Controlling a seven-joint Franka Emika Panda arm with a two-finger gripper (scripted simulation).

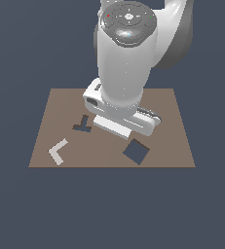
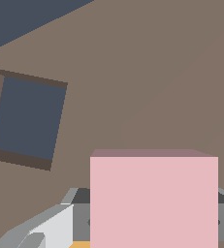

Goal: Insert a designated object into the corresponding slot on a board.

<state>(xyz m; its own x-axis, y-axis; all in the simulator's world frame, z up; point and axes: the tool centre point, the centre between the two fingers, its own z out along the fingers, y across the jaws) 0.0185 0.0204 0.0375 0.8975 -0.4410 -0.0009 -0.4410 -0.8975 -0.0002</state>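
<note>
The pale-pink square block (image 2: pixel 153 201) fills the lower part of the wrist view, with a grey fingertip (image 2: pixel 80 220) tight against one side and another against the opposite side. My gripper (image 2: pixel 153 223) is shut on it. The dark navy square slot (image 2: pixel 28 118) lies off to one side of the block, apart from it. In the exterior view the arm's hand (image 1: pixel 121 119) hangs low over the brown board (image 1: pixel 167 141), up and to the exterior view's left of the diamond-turned slot (image 1: pixel 136 151). The hand hides the block and fingers there.
A smaller dark T-shaped cut-out (image 1: pixel 83 125) lies on the board at the exterior view's left of the hand. A pale L-shaped piece (image 1: pixel 58 151) sits near the board's front left corner. A thin orange sliver (image 2: pixel 79 245) shows beside the block in the wrist view.
</note>
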